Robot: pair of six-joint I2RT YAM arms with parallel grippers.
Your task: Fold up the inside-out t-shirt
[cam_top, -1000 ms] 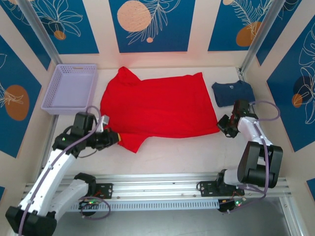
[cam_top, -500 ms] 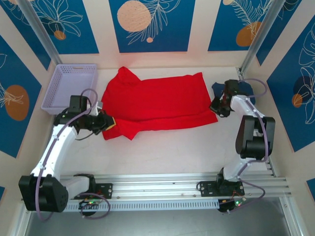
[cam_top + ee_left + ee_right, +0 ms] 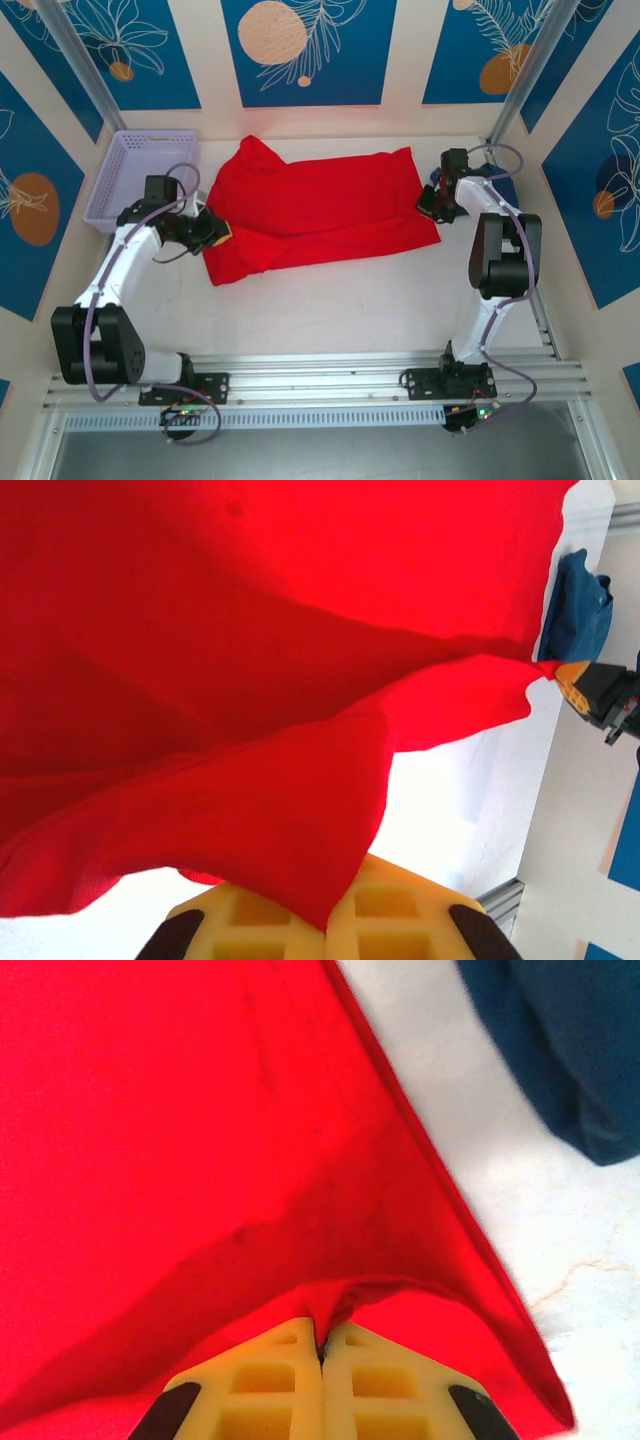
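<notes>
The bright red soft cloth t-shirt (image 3: 320, 205) lies across the back of the white worktop (image 3: 340, 310), its near hem lifted and doubled over. The left jaws pinch the hem's left corner and the right jaws its right corner, both pressed tight on cloth. The wrist views show yellow pads (image 3: 270, 1380) biting the fold and a navy blue t-shirt (image 3: 560, 1050), mostly hidden from overhead. A second ago the shirt was less folded, arms nearer.

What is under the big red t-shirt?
The white table shows around the bright red cloth t-shirt and under the edge lifted by the left hand. Whatever lies beneath the flat part is covered.
</notes>
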